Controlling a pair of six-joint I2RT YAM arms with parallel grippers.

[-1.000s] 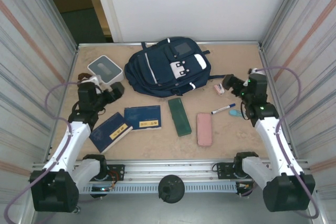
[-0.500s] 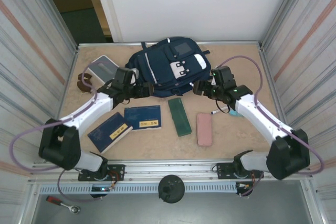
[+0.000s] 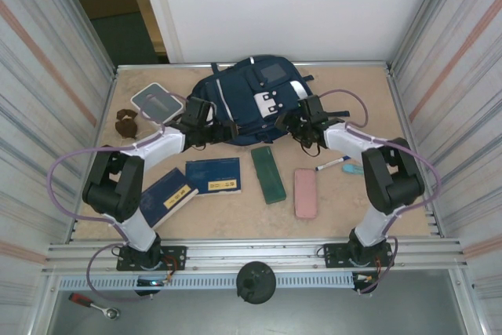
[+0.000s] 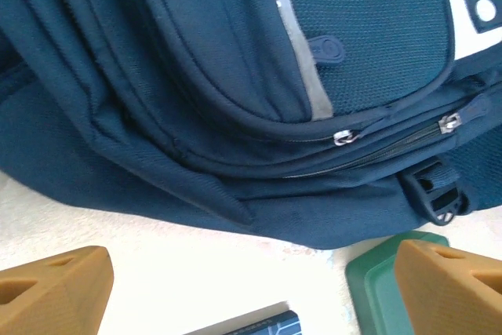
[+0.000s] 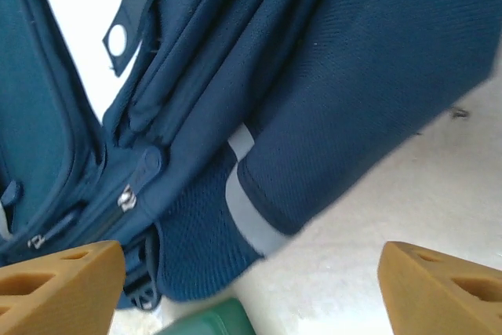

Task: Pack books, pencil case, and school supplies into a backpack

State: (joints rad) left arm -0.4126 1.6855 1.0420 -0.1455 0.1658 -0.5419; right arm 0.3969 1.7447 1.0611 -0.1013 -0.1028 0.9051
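The navy backpack (image 3: 251,100) lies flat at the back of the table. My left gripper (image 3: 213,131) hovers at its near-left edge, open, with bare table between the tan fingers (image 4: 47,292). My right gripper (image 3: 287,125) is at the near-right edge, also open and holding nothing. Zipper pulls (image 4: 343,137) show in the left wrist view just ahead of the left gripper (image 4: 251,296). From the right wrist, the backpack's (image 5: 314,76) grey-trimmed corner lies ahead of the right gripper (image 5: 251,292). Two dark-blue books (image 3: 213,175) (image 3: 166,196) lie near left. A green pencil case (image 3: 269,174) and a blue-capped white marker (image 3: 333,164) lie in front.
A pink pouch (image 3: 305,192) lies right of the green case. A small teal item (image 3: 353,169) sits by the marker. The white-and-grey square box (image 3: 154,103) and a brown lump (image 3: 125,121) are at the back left. Metal walls close both sides.
Both arms have swung inward from the table's sides to the backpack's near edge. The jaws of the right gripper have narrowed a little.
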